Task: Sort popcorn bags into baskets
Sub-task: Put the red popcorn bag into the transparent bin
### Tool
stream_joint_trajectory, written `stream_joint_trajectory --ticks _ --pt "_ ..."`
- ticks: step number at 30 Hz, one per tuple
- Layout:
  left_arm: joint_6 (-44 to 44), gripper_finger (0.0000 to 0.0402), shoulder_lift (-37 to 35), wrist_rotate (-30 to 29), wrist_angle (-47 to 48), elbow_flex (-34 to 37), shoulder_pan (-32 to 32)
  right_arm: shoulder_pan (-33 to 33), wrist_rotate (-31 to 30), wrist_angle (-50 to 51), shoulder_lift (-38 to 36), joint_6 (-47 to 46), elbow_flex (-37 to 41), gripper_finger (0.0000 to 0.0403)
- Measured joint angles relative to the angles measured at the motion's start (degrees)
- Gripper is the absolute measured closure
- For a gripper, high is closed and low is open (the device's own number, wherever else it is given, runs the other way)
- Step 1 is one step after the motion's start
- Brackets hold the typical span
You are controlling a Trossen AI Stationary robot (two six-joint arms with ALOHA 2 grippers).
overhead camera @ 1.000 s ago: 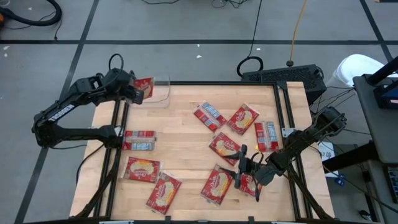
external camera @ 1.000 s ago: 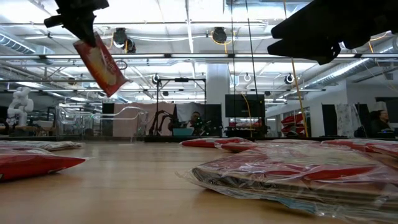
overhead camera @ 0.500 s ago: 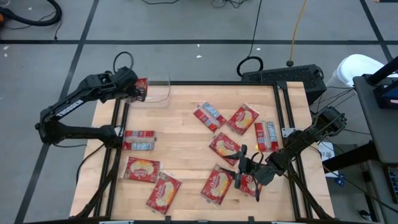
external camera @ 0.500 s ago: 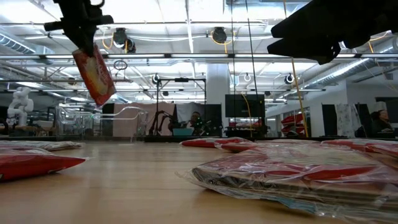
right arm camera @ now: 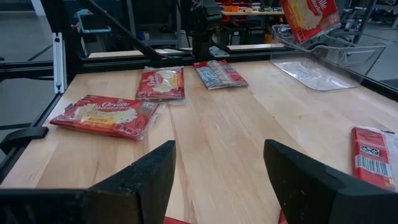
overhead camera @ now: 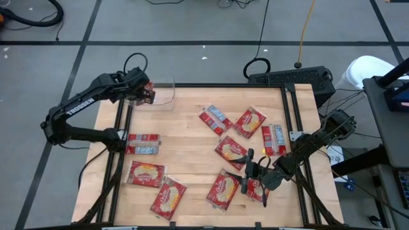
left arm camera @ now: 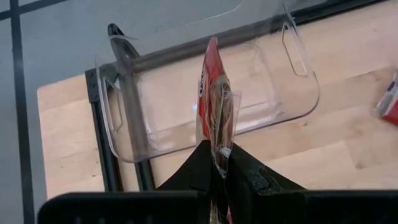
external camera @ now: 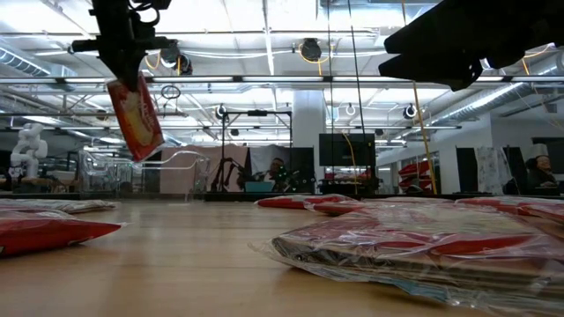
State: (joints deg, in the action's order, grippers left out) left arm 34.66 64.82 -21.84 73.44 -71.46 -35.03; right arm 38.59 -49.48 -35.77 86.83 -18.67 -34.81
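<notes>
Red popcorn bag (right arm camera: 101, 116), label apparently "Orville Redenbacher's"; arm lettering "TROSSEN" (overhead camera: 79, 108).

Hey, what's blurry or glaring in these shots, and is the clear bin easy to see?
Low view: the nearest packet is blurred, ceiling lights glare. Left wrist view: the clear bin shows mainly by rim highlights. High view: evenly lit, bin faint.
</notes>
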Motion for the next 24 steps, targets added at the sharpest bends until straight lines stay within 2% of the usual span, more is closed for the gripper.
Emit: stream_joint_trajectory --ticks 8,12,17,24 --pt "-2.66 0.0373 3.09 1.38 -7.61 -0.02 -3.09 -0.02 0.0 -0.02 0.0 1.26 0.0 0.0165" --pt "-1.36 0.0373 6.37 1.41 -7.27 -0.02 -5.83 0.21 0.05 -1.36 -0.01 0.75 -0.02 0.0165" --pt "-2.75 0.0373 9.53 6.07 -7.43 -0.01 -7.93 0.92 0.07 -1.75 -0.04 1.04 -0.02 0.0165" --pt "-2.52 0.0373 10.27 6.93 -10.03 0.0 -9.43 0.87 0.07 -1.73 -0.04 1.77 -0.02 0.0165"
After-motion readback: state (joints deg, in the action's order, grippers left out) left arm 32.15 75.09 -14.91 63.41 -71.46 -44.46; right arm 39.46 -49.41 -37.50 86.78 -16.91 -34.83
